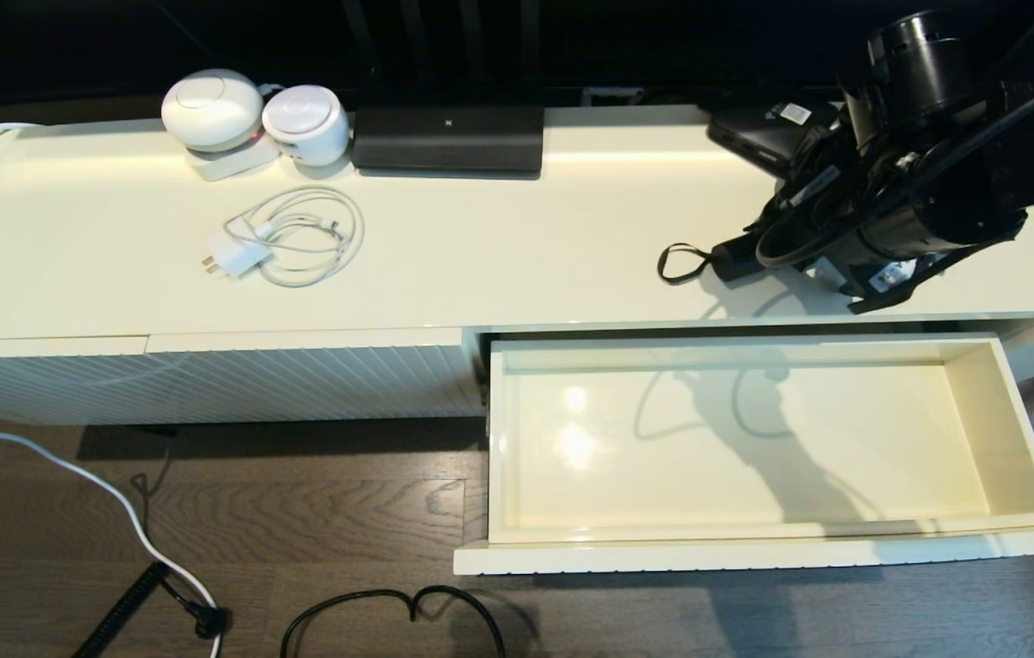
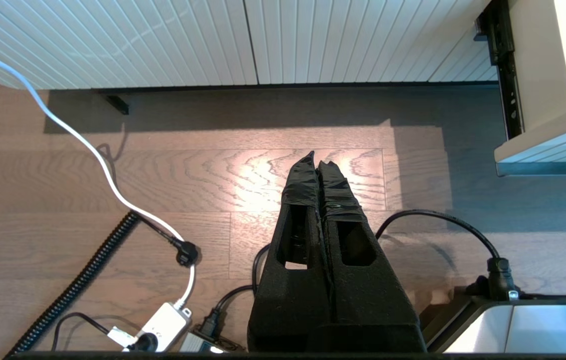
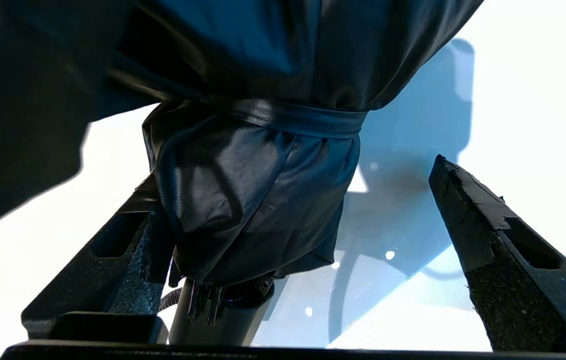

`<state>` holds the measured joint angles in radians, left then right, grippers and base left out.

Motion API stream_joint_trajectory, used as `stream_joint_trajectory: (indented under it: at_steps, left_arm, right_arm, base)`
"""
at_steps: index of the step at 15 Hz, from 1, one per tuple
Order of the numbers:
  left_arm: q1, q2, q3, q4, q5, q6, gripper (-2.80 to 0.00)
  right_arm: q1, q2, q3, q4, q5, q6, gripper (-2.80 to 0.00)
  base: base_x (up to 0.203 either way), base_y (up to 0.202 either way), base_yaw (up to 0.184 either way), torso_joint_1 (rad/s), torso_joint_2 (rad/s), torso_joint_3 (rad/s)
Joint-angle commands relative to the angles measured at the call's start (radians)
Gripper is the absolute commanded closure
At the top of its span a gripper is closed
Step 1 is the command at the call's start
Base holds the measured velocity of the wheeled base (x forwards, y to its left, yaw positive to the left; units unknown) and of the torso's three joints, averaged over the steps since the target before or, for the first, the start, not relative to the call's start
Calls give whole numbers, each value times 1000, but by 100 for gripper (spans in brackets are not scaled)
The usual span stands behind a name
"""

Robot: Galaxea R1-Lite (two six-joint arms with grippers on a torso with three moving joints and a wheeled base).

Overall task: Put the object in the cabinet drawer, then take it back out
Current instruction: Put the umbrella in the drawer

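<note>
The black folding umbrella lies on the cabinet top at the right. Its handle (image 1: 736,259) and wrist loop (image 1: 681,263) stick out from under my right arm (image 1: 919,183), which hides the fabric in the head view. The right wrist view shows my right gripper (image 3: 293,180) open around the wrinkly fabric (image 3: 252,200). The fabric rests against one finger (image 3: 127,235) and stands well apart from the other (image 3: 468,200). The cream drawer (image 1: 1015,429) below is pulled out, with nothing in it. My left gripper (image 2: 317,157) hangs shut over the wooden floor, holding nothing.
Two white round devices (image 1: 210,108), a black box (image 1: 448,137) and a white charger with its coiled cable (image 1: 283,239) lie on the top's left half. A flat black box with a sticker (image 1: 768,128) sits behind my right arm. Cables (image 1: 389,603) run over the floor.
</note>
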<state>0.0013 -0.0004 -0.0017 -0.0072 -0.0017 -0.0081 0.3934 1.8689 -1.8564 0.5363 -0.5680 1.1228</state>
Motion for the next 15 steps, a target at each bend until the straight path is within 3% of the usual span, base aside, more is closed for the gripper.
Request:
stream_joint_trajectory:
  at_steps: [1, 10, 15]
  left_arm:
    - [0, -3, 0, 0, 0, 0, 0]
    - [0, -3, 0, 0, 0, -1, 0]
    - [0, -3, 1, 0, 0, -1, 0]
  right_arm:
    - [1, 7, -1, 2, -3, 2, 0]
    - [-1, -1, 13, 14, -3, 7, 0]
    - [12, -50, 16, 120, -10, 41, 0]
  base:
    - [0, 0, 0, 0, 0, 0]
    - [0, 0, 0, 0, 0, 0]
    - [0, 0, 0, 0, 0, 0]
